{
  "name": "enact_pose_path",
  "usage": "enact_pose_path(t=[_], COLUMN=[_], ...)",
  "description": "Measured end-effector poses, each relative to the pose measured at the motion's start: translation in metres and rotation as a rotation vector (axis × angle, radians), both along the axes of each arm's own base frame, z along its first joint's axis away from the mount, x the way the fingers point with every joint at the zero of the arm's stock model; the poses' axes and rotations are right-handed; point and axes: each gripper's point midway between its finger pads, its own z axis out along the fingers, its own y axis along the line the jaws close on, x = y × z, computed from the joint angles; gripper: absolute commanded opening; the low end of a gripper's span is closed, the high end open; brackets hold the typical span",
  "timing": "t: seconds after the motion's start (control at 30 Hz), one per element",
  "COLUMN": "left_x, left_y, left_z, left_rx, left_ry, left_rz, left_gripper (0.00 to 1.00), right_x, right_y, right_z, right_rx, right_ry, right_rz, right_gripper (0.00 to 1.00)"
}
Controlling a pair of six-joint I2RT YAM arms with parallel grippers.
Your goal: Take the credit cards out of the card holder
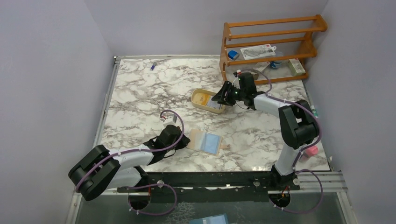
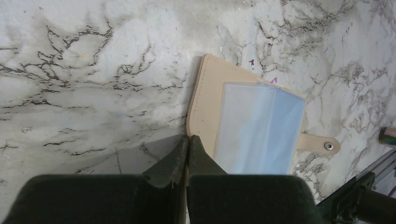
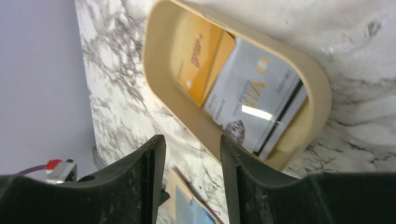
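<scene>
- The right hand (image 3: 192, 144) hovers over the oval tray (image 3: 322, 93), released. Its fingers stand apart with nothing between them.
- In that tray lie the yellow-orange card (image 3: 198, 56) and, overlapping its edge, the bluish-white cards (image 3: 254, 100) (at least two, stacked askew).
- The card holder (image 1: 205, 142) lies open and flat on the desk (image 1: 140, 93), well apart from the right hand. In the overhead view it sits nearer the arm bases and to the left of that hand.
- Its long axis runs roughly left to right across the desk, and the snap tab (image 2: 322, 144) points toward the right arm's side.
- The left hand (image 2: 188, 145) is much the nearer. It is clenched on the holder's left edge near a corner, with a sliver of beige showing between its fingers, so it seems to be pinning the holder in place.
- Whether any card is left inside the pale-blue sleeve cannot be told; the sleeve looks flat.
- If one is, I judge the right hand would have to move toward the bases to the tab end, coming in along that long axis.
</scene>
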Motion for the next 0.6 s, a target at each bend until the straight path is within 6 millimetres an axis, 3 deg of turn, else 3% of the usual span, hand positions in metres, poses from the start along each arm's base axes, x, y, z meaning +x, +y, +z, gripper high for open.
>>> enact_pose_path(t=[0.1, 0.13, 0.23, 0.33, 0.37, 0.5, 0.6], left_x=[0.0, -0.001, -0.001, 0.001, 0.002, 0.003, 0.004], left_y=[0.001, 0.002, 0.005, 0.006, 0.007, 0.011, 0.013], left_z=[0.0, 0.0, 0.0, 0.006, 0.008, 0.012, 0.014], left_rx=[0.006, 0.009, 0.032, 0.038, 0.043, 0.077, 0.111], left_ry=[0.003, 0.004, 0.011, 0.005, 0.001, -0.004, 0.005], left_rz=[0.003, 0.003, 0.008, 0.016, 0.017, 0.02, 0.015], left_gripper=[0.0, 0.04, 0.35, 0.5, 0.53, 0.59, 0.62], right_x=[0.014, 0.019, 0.027, 0.024, 0.021, 0.005, -0.017], right_y=[0.003, 0.005, 0.007, 0.004, 0.003, -0.004, -0.013], right_z=[0.026, 0.039, 0.081, 0.12, 0.129, 0.15, 0.15], right_rx=[-0.004, 0.0, 0.013, 0.02, 0.02, 0.007, -0.012], right_ry=[-0.065, -0.098, -0.209, -0.303, -0.325, -0.38, -0.382], right_rz=[0.013, 0.017, 0.032, 0.045, 0.05, 0.071, 0.084], right_gripper=[0.52, 0.53, 0.6, 0.66, 0.79, 0.85, 0.86])
